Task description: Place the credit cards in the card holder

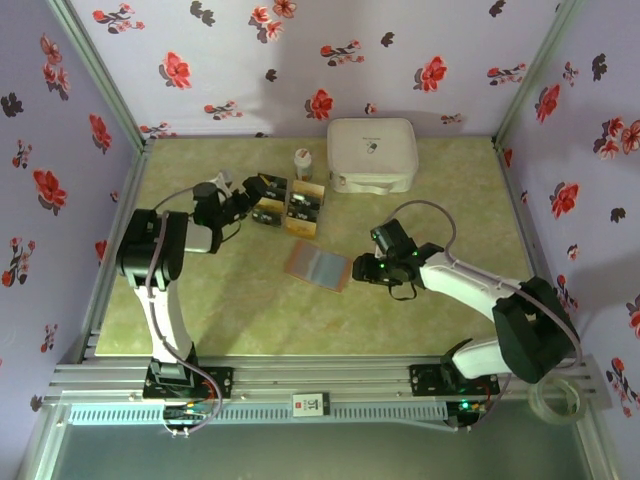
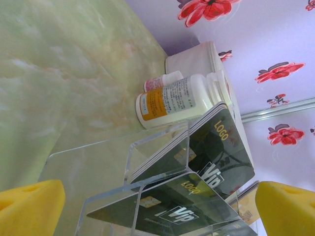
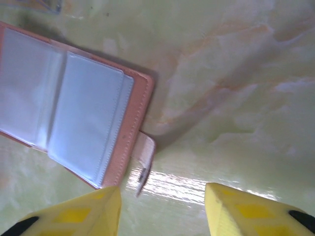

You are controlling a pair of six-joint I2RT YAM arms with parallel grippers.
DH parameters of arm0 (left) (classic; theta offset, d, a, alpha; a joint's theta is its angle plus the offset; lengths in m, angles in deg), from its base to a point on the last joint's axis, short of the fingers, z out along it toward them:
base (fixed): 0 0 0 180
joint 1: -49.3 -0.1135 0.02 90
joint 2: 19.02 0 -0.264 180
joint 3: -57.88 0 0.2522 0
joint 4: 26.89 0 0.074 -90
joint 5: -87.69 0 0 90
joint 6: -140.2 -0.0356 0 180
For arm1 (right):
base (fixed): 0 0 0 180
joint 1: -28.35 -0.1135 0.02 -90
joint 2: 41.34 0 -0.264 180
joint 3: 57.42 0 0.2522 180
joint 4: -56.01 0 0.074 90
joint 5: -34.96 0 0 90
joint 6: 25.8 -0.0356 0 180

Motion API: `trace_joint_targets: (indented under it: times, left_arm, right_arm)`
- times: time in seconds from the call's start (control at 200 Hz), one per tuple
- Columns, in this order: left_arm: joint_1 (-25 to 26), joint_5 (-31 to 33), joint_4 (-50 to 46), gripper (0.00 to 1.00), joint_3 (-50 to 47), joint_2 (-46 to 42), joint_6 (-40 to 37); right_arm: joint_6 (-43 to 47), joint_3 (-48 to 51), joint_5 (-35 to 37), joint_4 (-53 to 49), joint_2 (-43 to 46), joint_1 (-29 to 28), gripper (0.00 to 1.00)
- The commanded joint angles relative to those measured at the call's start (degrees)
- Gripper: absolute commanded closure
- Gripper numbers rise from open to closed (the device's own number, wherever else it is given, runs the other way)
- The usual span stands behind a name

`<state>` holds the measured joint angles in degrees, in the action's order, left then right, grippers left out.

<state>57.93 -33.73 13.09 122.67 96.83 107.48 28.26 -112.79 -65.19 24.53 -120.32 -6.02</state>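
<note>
Black credit cards point(image 2: 221, 152) with "Vip" and "LOGO" print stand stacked in a clear acrylic stand point(image 2: 147, 162). My left gripper point(image 2: 157, 216) is open, its yellow fingertips point(image 2: 29, 206) on either side of the stand's near end. From above, the left gripper point(image 1: 243, 196) sits just left of the black credit cards point(image 1: 268, 205) and gold-orange ones point(image 1: 304, 210). The card holder point(image 3: 74, 108) lies open and flat, clear sleeves up, its snap tab point(image 3: 142, 157) pointing at my right gripper point(image 3: 162, 211). That gripper is open with nothing in it, right of the card holder point(image 1: 318, 266).
A white bottle point(image 2: 172, 101) with an orange label lies just behind the card stand. A big white rounded case point(image 1: 372, 155) stands at the back of the table. Flowered walls close in the back and both sides.
</note>
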Motion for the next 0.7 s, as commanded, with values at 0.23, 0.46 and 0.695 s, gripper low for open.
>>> trace_joint_targets:
  times: [0.23,0.46,0.695]
  left_arm:
    - [3.5,2.6,6.2,0.0,-3.1,-1.5,2.4]
    - [6.9,4.3,9.5,0.0,-4.4,-1.5,4.3]
    - [10.2,6.3,12.8,0.0,-7.5,-2.7,5.8]
  right_arm:
    - [-1.6,0.7,-2.9,5.5,-3.0,0.5,0.82]
    - [2.8,-1.7,-3.6,4.9,-4.3,0.4,1.0]
    - [9.1,-4.6,-6.3,3.1,-6.0,0.4,1.0]
